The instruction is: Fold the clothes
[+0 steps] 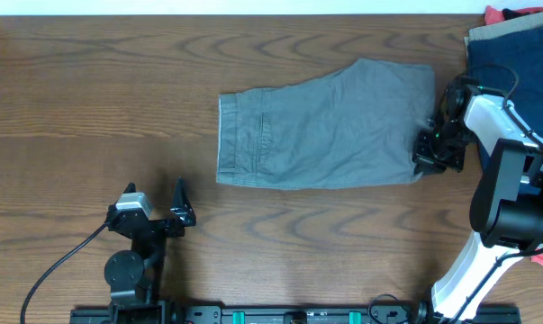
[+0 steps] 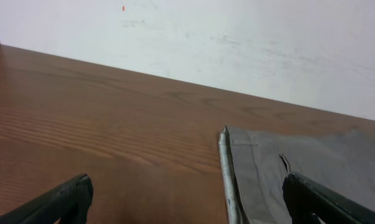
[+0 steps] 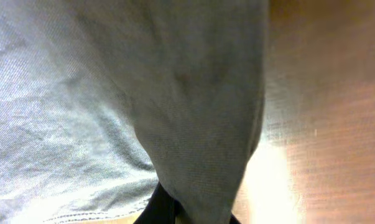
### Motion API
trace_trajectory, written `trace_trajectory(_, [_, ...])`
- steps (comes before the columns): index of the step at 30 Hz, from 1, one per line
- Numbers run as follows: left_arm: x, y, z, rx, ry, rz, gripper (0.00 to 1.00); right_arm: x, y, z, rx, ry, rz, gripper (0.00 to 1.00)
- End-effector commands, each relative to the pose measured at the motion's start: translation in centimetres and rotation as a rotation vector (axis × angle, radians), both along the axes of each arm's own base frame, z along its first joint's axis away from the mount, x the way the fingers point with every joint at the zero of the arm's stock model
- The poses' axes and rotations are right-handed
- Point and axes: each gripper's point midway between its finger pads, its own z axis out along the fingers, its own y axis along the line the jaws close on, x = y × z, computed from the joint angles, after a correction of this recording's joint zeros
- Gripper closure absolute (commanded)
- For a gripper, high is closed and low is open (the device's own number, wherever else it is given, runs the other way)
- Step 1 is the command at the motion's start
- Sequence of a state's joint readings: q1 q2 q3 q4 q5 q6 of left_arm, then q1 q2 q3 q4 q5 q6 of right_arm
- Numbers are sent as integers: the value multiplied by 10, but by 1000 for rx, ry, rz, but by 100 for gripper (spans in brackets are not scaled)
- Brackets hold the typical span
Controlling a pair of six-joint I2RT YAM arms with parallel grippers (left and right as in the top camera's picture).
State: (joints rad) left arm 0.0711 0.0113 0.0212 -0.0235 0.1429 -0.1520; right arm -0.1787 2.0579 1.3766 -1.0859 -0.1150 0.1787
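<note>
My right pincer [image 1: 430, 155] is clamped on the leg hem of the grey-olive shorts [image 1: 325, 126], which lie flat at the centre of the desk [image 1: 91, 90], while my left pincer [image 1: 156, 200] waits with its jaws apart at lower left, so I judge the fold toward the waistband is not yet made.

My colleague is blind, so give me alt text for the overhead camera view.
Grey-olive shorts lie flat on a wooden table, the right pincer shut on their leg end. The left pincer sits open, apart from them; navy, tan and red garments are piled in a far corner.
</note>
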Motion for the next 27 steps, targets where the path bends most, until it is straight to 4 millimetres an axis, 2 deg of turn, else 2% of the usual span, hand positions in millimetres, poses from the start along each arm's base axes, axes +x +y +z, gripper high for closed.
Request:
trace_trajectory(1, [-1, -1, -16, 12, 49, -9, 2, -10, -15, 14, -45, 5, -17, 99])
trace_trajectory(8, [-1, -1, -16, 12, 49, -9, 2, -10, -30, 45, -70, -76, 0, 98])
trace_trajectory(9, [-1, -1, -16, 12, 49, -9, 2, -9, -31, 46, -72, -83, -1, 90])
trace_trajectory(11, [-1, -1, -16, 12, 49, -9, 2, -9, -30, 48, -69, -90, -1, 65])
trace_trajectory(12, [-1, -1, -16, 12, 49, -9, 2, -9, -29, 48, -65, -88, -2, 44])
trace_trajectory(13, [-1, -1, -16, 12, 49, -9, 2, -10, -29, 48, -64, -83, -2, 18])
trace_trajectory(14, [-1, -1, -16, 12, 49, -9, 2, -12, -28, 48, -62, -77, -1, 1])
trace_trajectory(19, [-1, -1, -16, 12, 49, -9, 2, -17, -17, 52, -4, -63, -9, 1])
trace_trajectory(22, [-1, -1, -16, 12, 49, -9, 2, -11, -18, 62, -7, -93, -10, 1])
trace_trajectory(27, [-1, -1, -16, 12, 49, -9, 2, 17, -43, 102, -54, -234, -107, 1])
